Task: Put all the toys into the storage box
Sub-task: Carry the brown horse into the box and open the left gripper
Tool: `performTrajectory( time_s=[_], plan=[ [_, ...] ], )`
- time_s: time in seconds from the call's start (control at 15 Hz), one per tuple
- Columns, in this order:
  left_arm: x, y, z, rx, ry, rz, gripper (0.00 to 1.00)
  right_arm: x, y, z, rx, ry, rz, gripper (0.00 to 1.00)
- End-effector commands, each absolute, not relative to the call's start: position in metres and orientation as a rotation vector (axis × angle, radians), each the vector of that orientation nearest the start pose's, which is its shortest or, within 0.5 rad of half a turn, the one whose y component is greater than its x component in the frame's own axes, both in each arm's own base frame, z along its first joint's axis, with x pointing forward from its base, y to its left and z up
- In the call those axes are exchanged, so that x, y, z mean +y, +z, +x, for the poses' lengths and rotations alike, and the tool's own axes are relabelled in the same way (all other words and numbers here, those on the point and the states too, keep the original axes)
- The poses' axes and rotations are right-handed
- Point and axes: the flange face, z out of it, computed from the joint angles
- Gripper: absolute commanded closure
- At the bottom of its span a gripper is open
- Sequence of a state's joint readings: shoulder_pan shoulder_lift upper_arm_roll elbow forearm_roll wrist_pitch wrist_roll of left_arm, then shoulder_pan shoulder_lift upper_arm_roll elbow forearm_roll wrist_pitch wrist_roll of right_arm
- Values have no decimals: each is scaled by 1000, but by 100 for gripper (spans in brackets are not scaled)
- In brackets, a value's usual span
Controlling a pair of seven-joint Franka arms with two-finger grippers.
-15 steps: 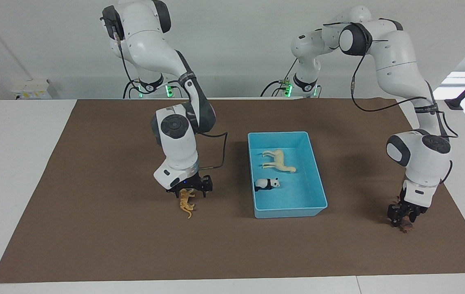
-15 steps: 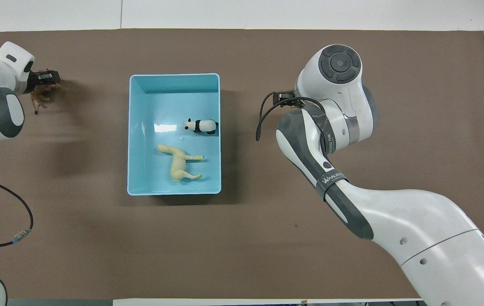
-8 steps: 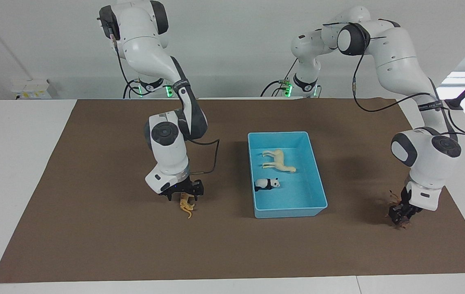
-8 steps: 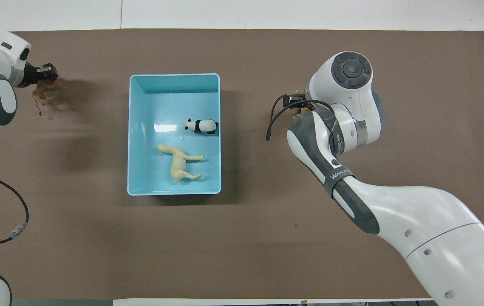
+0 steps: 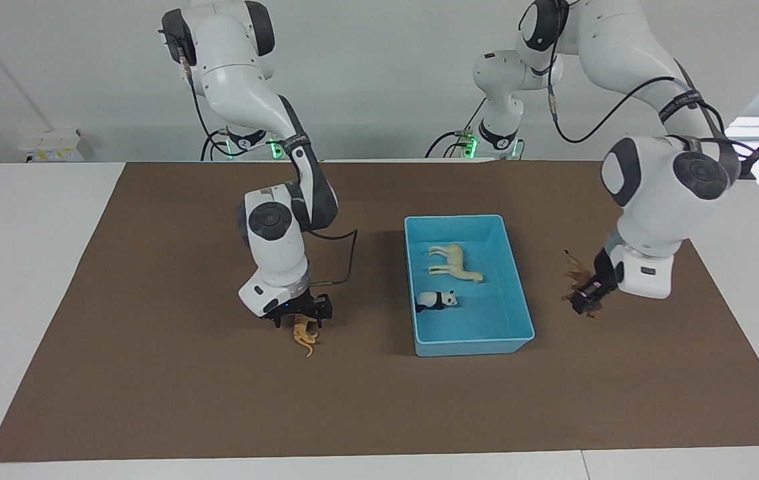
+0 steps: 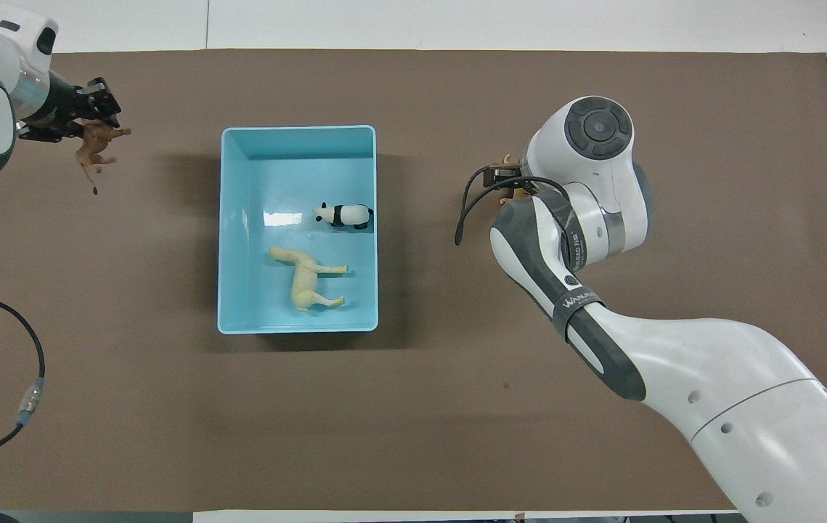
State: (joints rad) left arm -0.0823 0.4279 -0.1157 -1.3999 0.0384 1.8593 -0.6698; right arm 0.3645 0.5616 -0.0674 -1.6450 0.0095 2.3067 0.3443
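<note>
The light blue storage box (image 5: 472, 218) stands mid-table and also shows in the overhead view (image 6: 297, 128). In it lie the cream-white horse (image 5: 456, 262) (image 6: 308, 276) and the panda (image 5: 436, 300) (image 6: 343, 214). My left gripper (image 5: 586, 300) (image 6: 90, 120) is shut on the brown lion (image 5: 578, 277) (image 6: 96, 145) and holds it in the air over the mat beside the box, toward the left arm's end. My right gripper (image 5: 298, 319) is low, right over the orange tiger (image 5: 304, 335), which lies on the mat toward the right arm's end. In the overhead view the right wrist hides most of the tiger.
A brown mat (image 5: 152, 373) covers the table. A black cable (image 6: 467, 200) loops from the right wrist toward the box. Bare mat lies on all sides of the box.
My left gripper has lifted the lion off the mat and carried it up and toward the box. My right gripper came down onto the tiger and then stayed still.
</note>
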Motion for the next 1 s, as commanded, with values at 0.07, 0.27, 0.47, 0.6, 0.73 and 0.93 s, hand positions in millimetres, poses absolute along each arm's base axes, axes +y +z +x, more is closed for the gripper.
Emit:
performTrajectory(
  time_s=[0.07, 0.27, 0.47, 0.6, 0.73, 0.93],
  plan=[
    [-193, 405, 616, -816, -33, -3062, 100, 212, 294, 657, 24, -191, -3122, 0],
    [-236, 386, 573, -758, -2, -3059, 100, 211, 293, 657, 26, -200, -3119, 41],
    [-239, 389, 570, -753, 20, -3049, 0, 211, 290, 655, 26, -193, -3121, 100],
    [-227, 411, 571, -756, 3, -3048, 0, 211, 290, 655, 24, -218, -3114, 100],
    [-195, 437, 579, -747, -4, -3043, 0, 212, 286, 653, 19, -222, -3113, 100],
    [-145, 473, 582, -536, 50, -3067, 0, 213, 296, 656, 10, -215, -3122, 100]
  ],
)
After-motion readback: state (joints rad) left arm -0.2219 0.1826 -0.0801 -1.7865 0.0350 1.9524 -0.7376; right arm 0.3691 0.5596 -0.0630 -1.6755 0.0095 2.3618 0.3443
